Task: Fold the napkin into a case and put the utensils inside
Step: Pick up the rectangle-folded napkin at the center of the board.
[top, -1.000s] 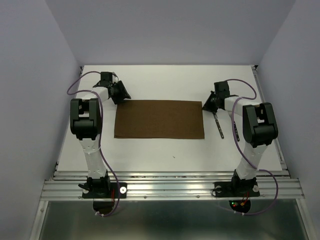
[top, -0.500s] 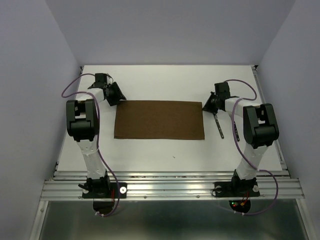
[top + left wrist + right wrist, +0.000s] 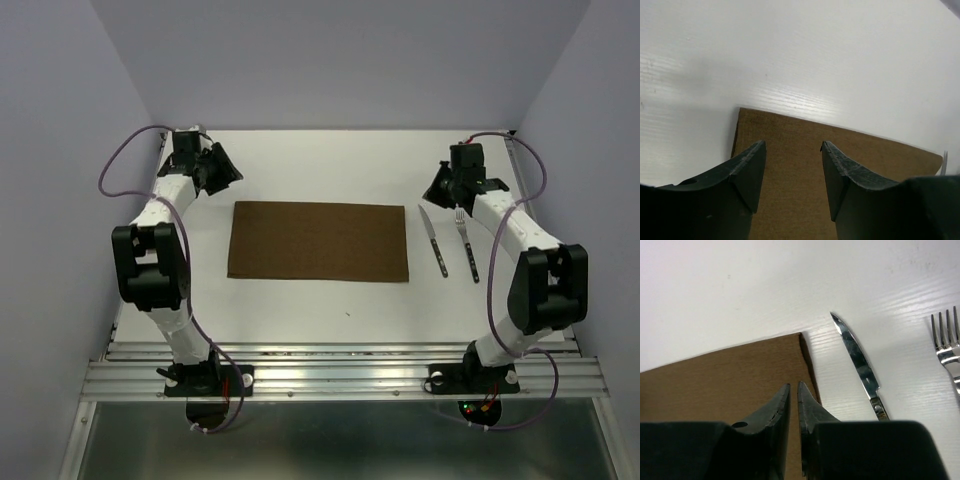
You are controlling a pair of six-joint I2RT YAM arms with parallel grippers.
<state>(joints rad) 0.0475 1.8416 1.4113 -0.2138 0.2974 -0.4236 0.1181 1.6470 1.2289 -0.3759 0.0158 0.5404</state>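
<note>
Both arms have drawn back from the napkin's far corners toward the worktop's [image 3: 330,160] far edge, uncovering the fork.

Top view: the napkin [image 3: 318,241] lies flat mid-worktop as a wide brown rectangle. The knife [image 3: 434,241] lies just right of it and the fork [image 3: 466,243] right of the knife, the two apart and roughly parallel. The left gripper [image 3: 215,170] hangs beyond the far left corner, the right gripper [image 3: 440,188] beyond the knife's tip.

Left wrist: the left gripper [image 3: 792,145] stands wide apart, holding nothing, above the napkin's [image 3: 840,165] corner.

Right wrist: the right gripper [image 3: 794,386] is barely apart, a thin slit, on nothing, over the napkin's [image 3: 715,385] corner. The knife [image 3: 857,360] and fork [image 3: 946,340] lie on bare worktop.
</note>
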